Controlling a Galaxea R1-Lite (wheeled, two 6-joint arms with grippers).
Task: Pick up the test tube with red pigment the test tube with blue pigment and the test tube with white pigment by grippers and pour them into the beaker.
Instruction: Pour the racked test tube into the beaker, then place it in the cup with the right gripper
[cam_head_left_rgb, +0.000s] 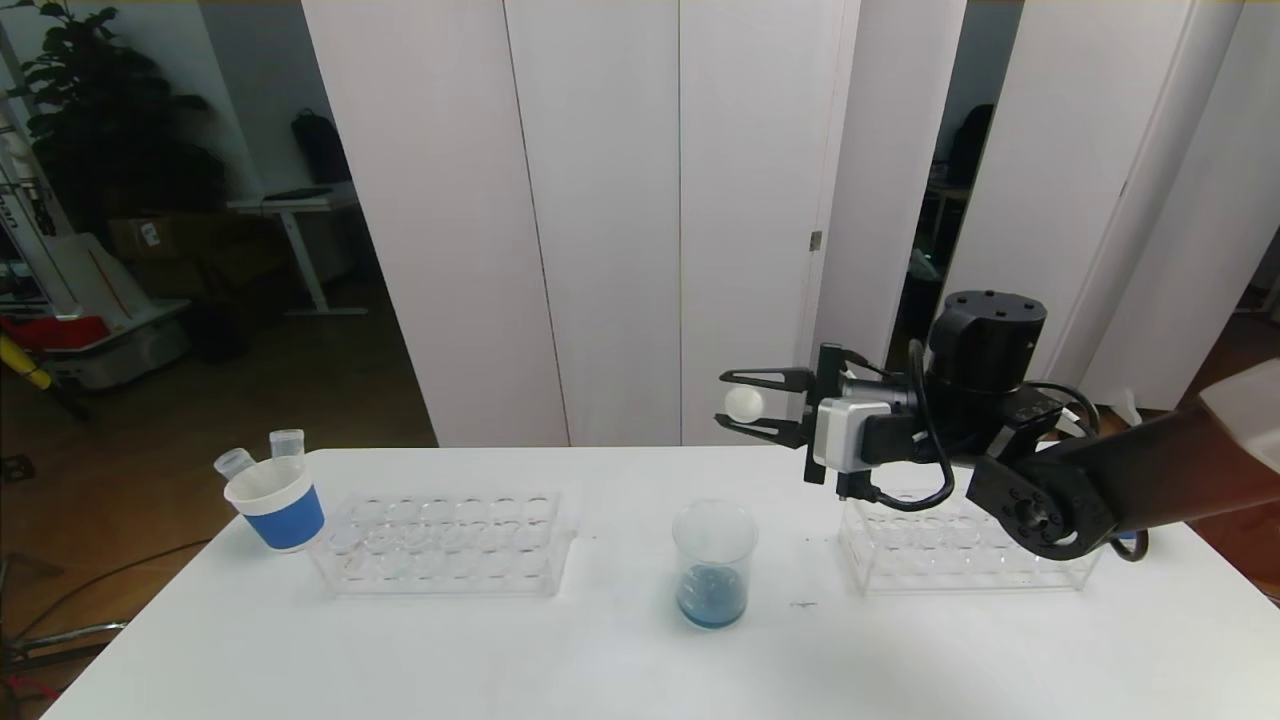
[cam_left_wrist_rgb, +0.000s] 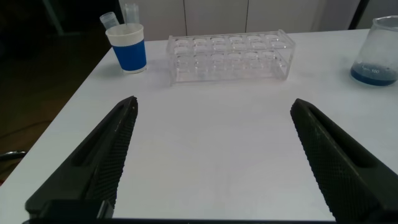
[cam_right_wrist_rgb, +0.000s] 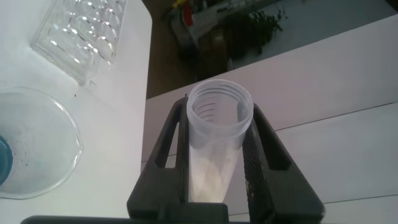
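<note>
Right gripper (cam_head_left_rgb: 745, 404) jaws clamped on one test tube with white pigment (cam_right_wrist_rgb: 217, 134), above bench (cam_head_left_rgb: 620, 660). Left gripper (cam_left_wrist_rgb: 211, 162) jaws wide, empty. One beaker (cam_head_left_rgb: 712, 565), two racks (cam_head_left_rgb: 445, 540), one cup (cam_head_left_rgb: 278, 500) with two tubes (cam_head_left_rgb: 260, 455).

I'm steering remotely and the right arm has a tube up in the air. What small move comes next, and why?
Probably roll the right gripper to tip the tube toward the clear glass beaker. It is shut on the small clear tube of whitish liquid, held roughly level above the white table and beside the beaker with blue liquid, not over its mouth.
</note>
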